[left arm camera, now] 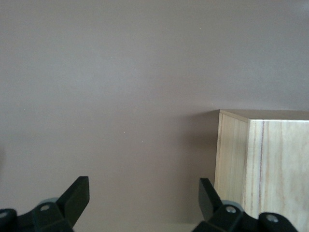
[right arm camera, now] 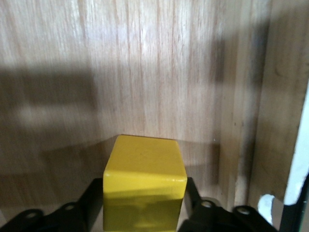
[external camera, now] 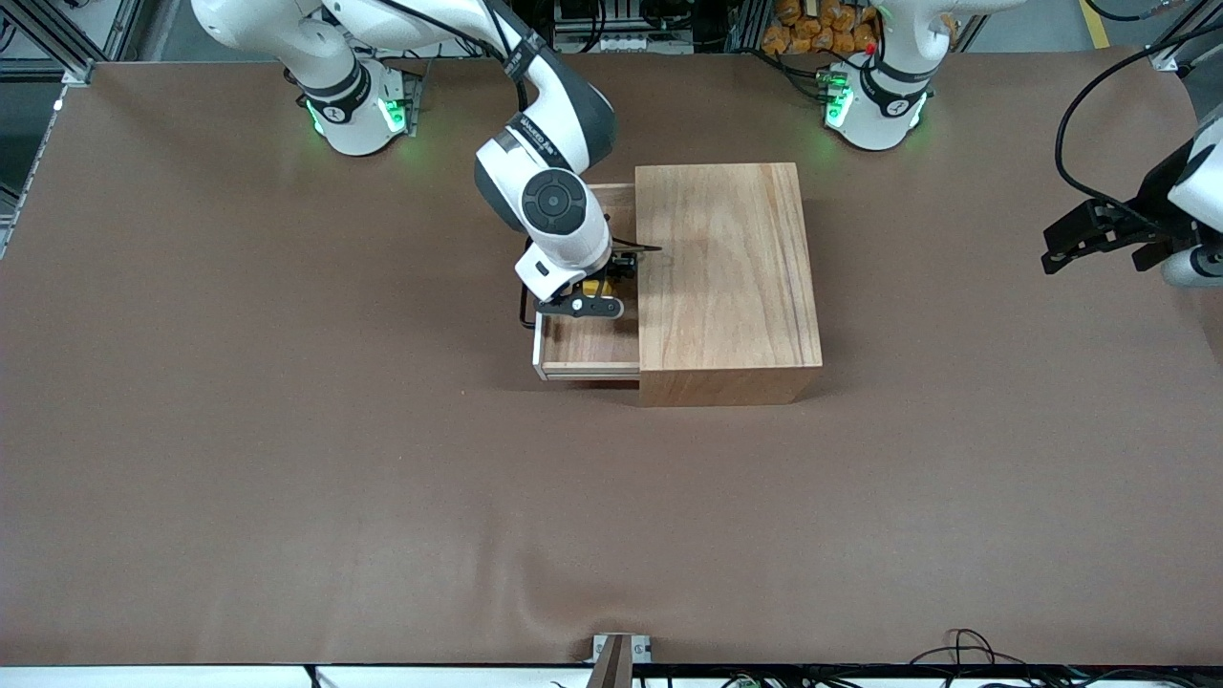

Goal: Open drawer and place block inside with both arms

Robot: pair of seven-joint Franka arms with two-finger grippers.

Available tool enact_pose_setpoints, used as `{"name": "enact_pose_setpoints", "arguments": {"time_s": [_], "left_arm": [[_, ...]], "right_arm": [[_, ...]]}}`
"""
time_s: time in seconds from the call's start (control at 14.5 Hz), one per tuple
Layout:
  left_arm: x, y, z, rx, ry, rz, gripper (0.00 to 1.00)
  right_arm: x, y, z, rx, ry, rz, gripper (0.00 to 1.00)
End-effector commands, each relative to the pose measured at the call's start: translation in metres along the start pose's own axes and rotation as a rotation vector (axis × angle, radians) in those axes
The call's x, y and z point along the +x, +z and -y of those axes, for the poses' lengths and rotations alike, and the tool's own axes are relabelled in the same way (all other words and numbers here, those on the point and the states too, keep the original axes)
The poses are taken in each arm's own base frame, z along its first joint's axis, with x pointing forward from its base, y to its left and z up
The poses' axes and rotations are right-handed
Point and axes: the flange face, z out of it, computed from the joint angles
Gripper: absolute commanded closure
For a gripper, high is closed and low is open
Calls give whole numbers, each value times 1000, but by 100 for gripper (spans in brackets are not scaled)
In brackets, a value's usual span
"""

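The drawer [external camera: 585,352] stands pulled out of the light-wood box [external camera: 726,277] toward the right arm's end of the table, its white front panel [external camera: 538,349] and black handle [external camera: 523,311] outermost. My right gripper [external camera: 588,294] reaches down into it, opening around the yellow block [external camera: 593,287]. In the right wrist view the block [right arm camera: 144,186] sits between the black fingers [right arm camera: 94,198], low over the drawer's wooden floor [right arm camera: 145,72]. My left gripper [external camera: 1061,250] waits over the table at the left arm's end, open with nothing between its fingers [left arm camera: 77,195].
The brown mat [external camera: 382,478] covers the whole table. The box's corner [left arm camera: 263,164] shows close to my left gripper in its wrist view. Cables [external camera: 965,650] lie at the table's near edge.
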Motion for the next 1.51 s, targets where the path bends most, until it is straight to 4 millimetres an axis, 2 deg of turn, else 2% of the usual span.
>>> {"name": "enact_pose_setpoints", "arguments": {"time_s": [0.0,0.14,0.48,0.69,0.89,1.03,1.24,1.45], "left_arm": [[1,-7,4,-2,62,-18,0],[4,-7,10,0,134,-32,0],[7,-3,19,-2,84,-24,0],[7,-2,19,-2,79,-21,0],[7,-2,18,-3,76,-20,0],[7,-2,17,-2,32,-21,0],[6,-3,18,-10,26,-19,0],[6,-2,15,-11,27,-16,0]], "right_arm": [[0,-8,0,10,20,-3,0],[2,-22,-5,12,31,-1,0],[11,-109,-45,61,69,-16,0],[22,-167,-96,78,92,-10,0],[44,-206,-156,99,30,-22,0],[56,-225,-199,68,8,-44,0],[60,-250,-234,-19,11,-118,0],[79,-263,-291,-13,-54,-117,0]]}}
